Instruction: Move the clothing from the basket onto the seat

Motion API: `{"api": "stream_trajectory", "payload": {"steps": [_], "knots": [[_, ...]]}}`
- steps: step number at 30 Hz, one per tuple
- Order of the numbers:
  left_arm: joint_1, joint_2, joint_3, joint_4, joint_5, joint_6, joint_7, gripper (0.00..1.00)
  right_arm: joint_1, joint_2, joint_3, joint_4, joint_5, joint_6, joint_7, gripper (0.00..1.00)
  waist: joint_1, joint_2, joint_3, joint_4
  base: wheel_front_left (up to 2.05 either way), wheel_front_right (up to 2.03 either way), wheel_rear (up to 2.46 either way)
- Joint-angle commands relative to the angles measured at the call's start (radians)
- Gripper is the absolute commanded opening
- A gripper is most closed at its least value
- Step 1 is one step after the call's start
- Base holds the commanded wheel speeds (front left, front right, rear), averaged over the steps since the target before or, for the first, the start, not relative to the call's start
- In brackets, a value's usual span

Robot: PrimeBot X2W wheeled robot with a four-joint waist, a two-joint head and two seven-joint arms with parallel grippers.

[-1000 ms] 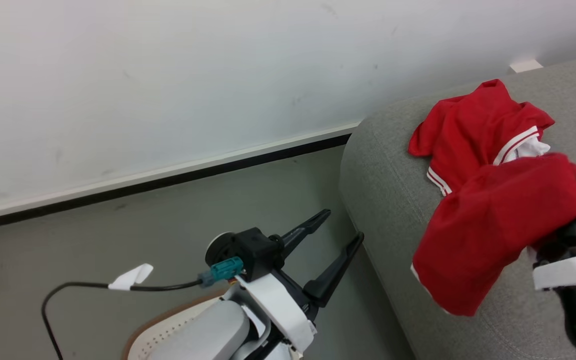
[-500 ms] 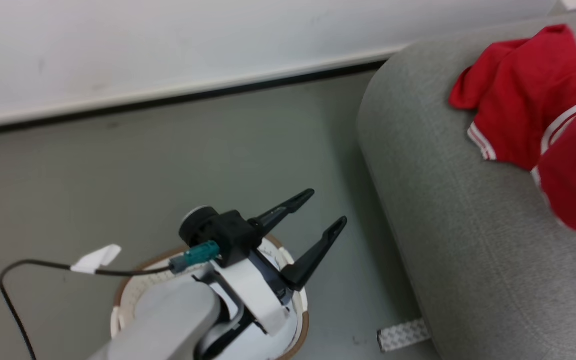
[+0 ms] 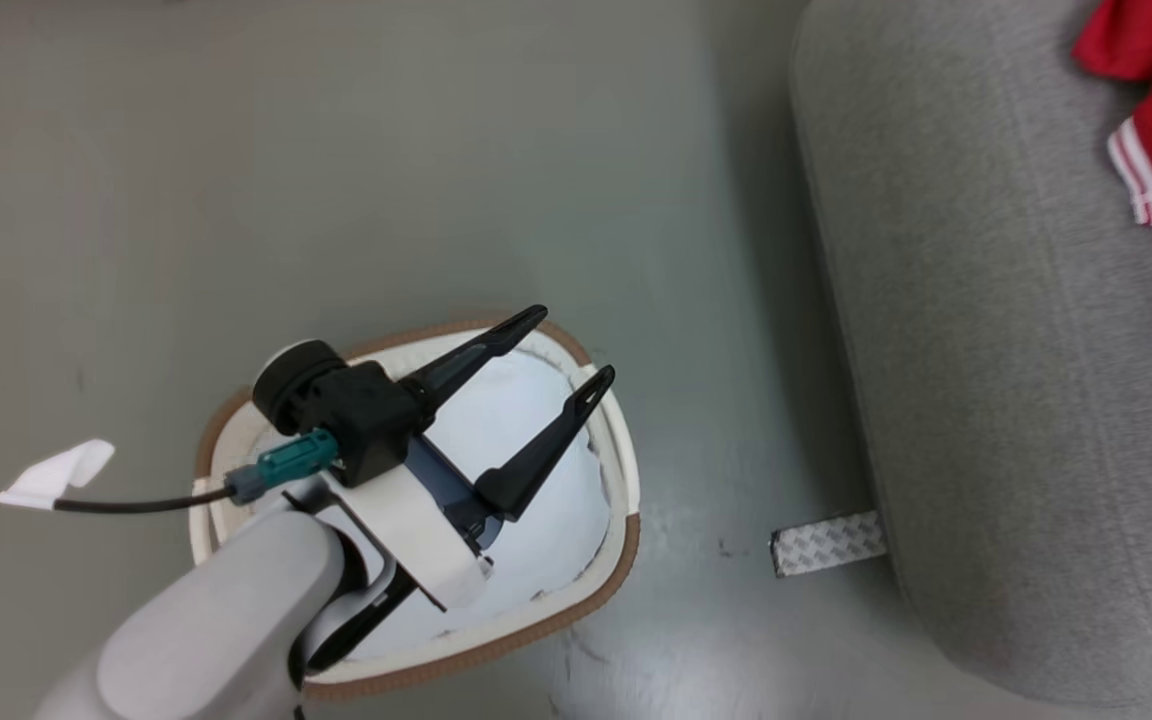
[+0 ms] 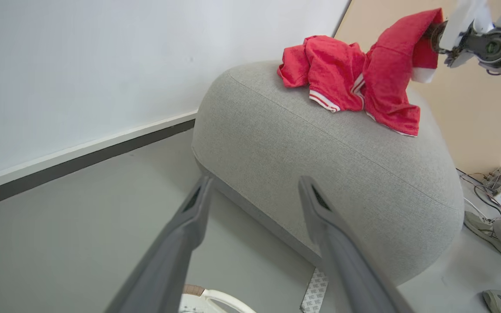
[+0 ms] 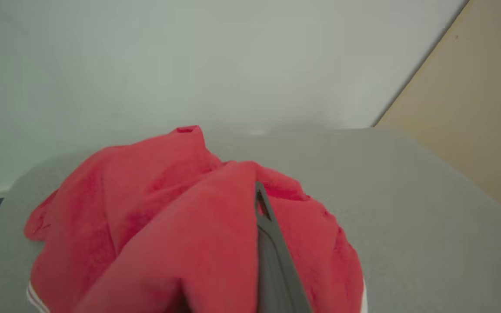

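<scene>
Clothing [image 4: 389, 78] gripped in right claw [image 4: 435, 38], draping onto seat [image 4: 320, 152] below. Lower till slack, then unclench well inside edge. Left claw [image 3: 574, 342] spread, empty, basket [image 3: 628, 540] just beneath.

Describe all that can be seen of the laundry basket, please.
The laundry basket is oval, seemingly white plastic, with a tan-brown band round its rim. It stands upright on the grey floor, beside the grey seat but apart from it. A pale bluish-white pad covers the part of its bottom that shows. The left gripper hangs over it, open, and the left arm hides its near left part.
</scene>
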Motion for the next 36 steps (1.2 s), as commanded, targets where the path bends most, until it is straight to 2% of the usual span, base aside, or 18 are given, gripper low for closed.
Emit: {"api": "stream_trajectory", "payload": {"steps": [1, 7, 11, 12, 13, 14, 17, 21, 27, 30, 36], "knots": [[-0.012, 0.005, 0.003, -0.003, -0.003, -0.004, -0.005, 1.0, -0.005, 0.004, 0.002, 0.01, -0.023, -0.002, 0.008, 0.0, -0.0003, 0.0001, 0.038, 0.02, 0.0, 0.0, 0.0], [-0.01, 0.003, 0.008, 0.025, -0.022, -0.005, -0.016, 1.0, -0.033, 0.023, 0.012, 0.128, -0.157, -0.002, 0.148, 0.0, -0.0003, 0.0001, 0.04, 0.043, 0.0, 0.0, 0.0], [-0.008, -0.006, 0.009, 0.047, -0.029, -0.006, -0.027, 1.0, -0.016, 0.037, -0.006, 0.146, -0.201, -0.002, 0.172, 0.0, -0.0003, 0.0001, 0.017, 0.053, 0.0, 0.0, 0.0], [-0.005, -0.007, 0.009, 0.052, -0.028, -0.006, -0.029, 1.0, -0.01, 0.04, -0.008, 0.145, -0.207, -0.002, 0.173, 0.15, -0.0003, 0.0001, 0.009, 0.052, 0.0, 0.0, 0.0], [-0.002, -0.009, 0.01, 0.056, -0.03, -0.004, -0.032, 1.0, -0.006, 0.042, -0.009, 0.139, -0.21, -0.002, 0.172, 0.49, -0.0003, 0.0001, 0.001, 0.051, 0.0, 0.0, 0.0], [0.003, -0.012, 0.009, 0.063, -0.031, -0.004, -0.035, 1.0, -0.002, 0.044, -0.01, 0.131, -0.214, -0.002, 0.169, 1.0, -0.0003, 0.0001, -0.009, 0.05, 0.0, 0.0, 0.0], [0.016, -0.024, 0.005, 0.083, -0.035, -0.001, -0.041, 1.0, 0.017, 0.049, 0.008, 0.12, -0.221, -0.002, 0.184, 1.0, -0.0003, 0.0001, -0.048, 0.043, 0.0, 0.0, 0.0], [0.039, -0.045, -0.001, 0.117, -0.046, 0.003, -0.05, 1.0, 0.069, 0.008, 0.121, 0.108, -0.195, -0.002, 0.22, 1.0, -0.0003, 0.0001, -0.118, 0.034, 0.0, 0.0, 0.0], [0.08, -0.079, 0.003, 0.171, -0.069, 0.016, -0.062, 1.0, 0.164, -0.068, 0.27, 0.068, -0.06, -0.002, 0.284, 1.0, -0.0003, 0.0001, -0.24, 0.021, 0.0, 0.0, 0.0], [0.099, -0.101, 0.011, 0.193, -0.084, 0.022, -0.068, 1.0, 0.208, -0.114, 0.314, 0.024, -0.001, -0.002, 0.304, 1.0, -0.0003, 0.0001, -0.302, 0.025, 0.0, 0.0, 0.0], [0.14, -0.135, 0.044, 0.231, -0.105, 0.043, -0.075, 1.0, 0.284, -0.158, 0.369, -0.1, 0.098, -0.002, 0.279, 1.0, -0.0003, 0.0001, -0.421, 0.052, 0.0, 0.0, 0.0]]}}
